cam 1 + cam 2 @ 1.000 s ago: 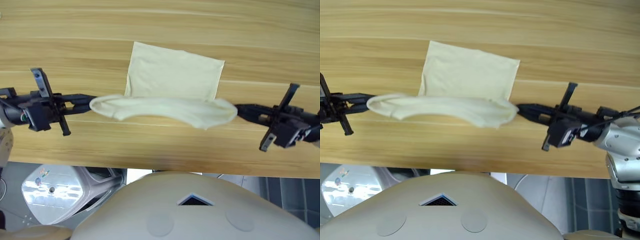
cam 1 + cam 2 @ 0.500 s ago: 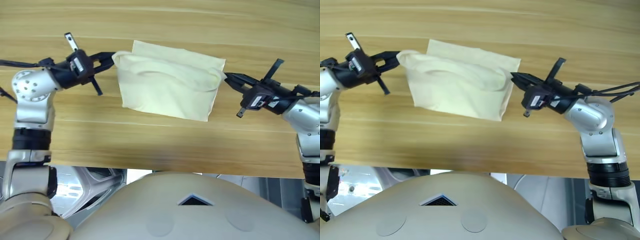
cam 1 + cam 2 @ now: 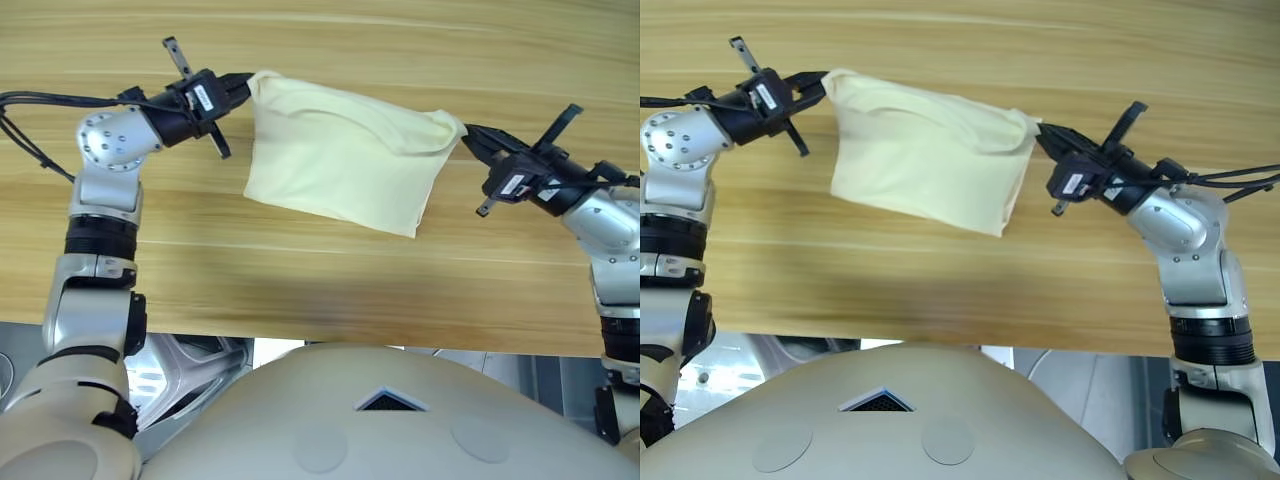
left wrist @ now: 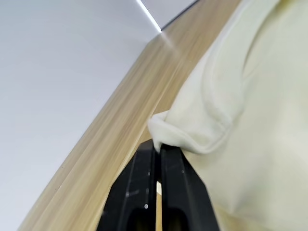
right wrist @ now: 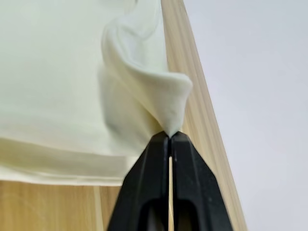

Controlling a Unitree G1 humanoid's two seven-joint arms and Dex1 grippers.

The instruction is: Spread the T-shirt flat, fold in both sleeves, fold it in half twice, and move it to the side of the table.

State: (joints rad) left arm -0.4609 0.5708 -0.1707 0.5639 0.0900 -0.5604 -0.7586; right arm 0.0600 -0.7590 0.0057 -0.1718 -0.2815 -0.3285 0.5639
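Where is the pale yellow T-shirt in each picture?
Left eye view: the pale yellow cloth T-shirt is in the upper middle, stretched between the left gripper and the right gripper.
Right eye view: same spot, slightly further left.
Left wrist view: its corner is pinched in the left gripper's black fingers.
Right wrist view: its corner is pinched in the right gripper's black fingers.
Shared landmark: the light wooden table beneath it.

Past the near edge of the table (image 3: 300, 290), at the left, lies a pale grey plastic stool; grey floor (image 3: 560, 378) at right.
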